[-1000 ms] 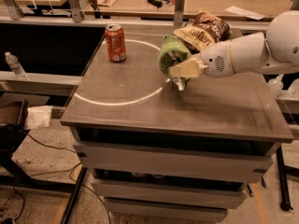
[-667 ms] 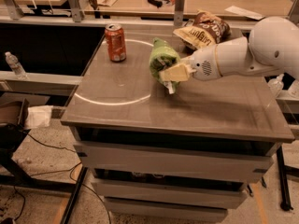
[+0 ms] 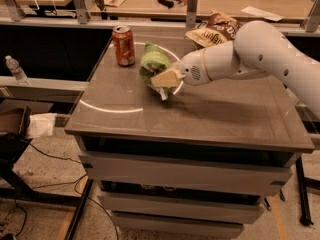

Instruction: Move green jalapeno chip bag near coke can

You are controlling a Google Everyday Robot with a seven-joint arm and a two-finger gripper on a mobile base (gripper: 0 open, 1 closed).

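The green jalapeno chip bag [image 3: 154, 64] is a crinkly bright-green bag held upright over the middle of the grey table [image 3: 215, 114]. My gripper [image 3: 164, 79] reaches in from the right on a white arm and is shut on the bag's lower part. The coke can [image 3: 123, 45], reddish-orange with a silver top, stands upright at the table's far left, a short gap to the left of the bag.
A brown-and-cream chip bag [image 3: 215, 30] lies at the table's back, behind my arm. A clear water bottle [image 3: 16, 70] stands on a ledge to the far left. A wooden bench with clutter runs along the back.
My gripper has carried the green bag leftward across the table, and it is now much closer to the coke can.
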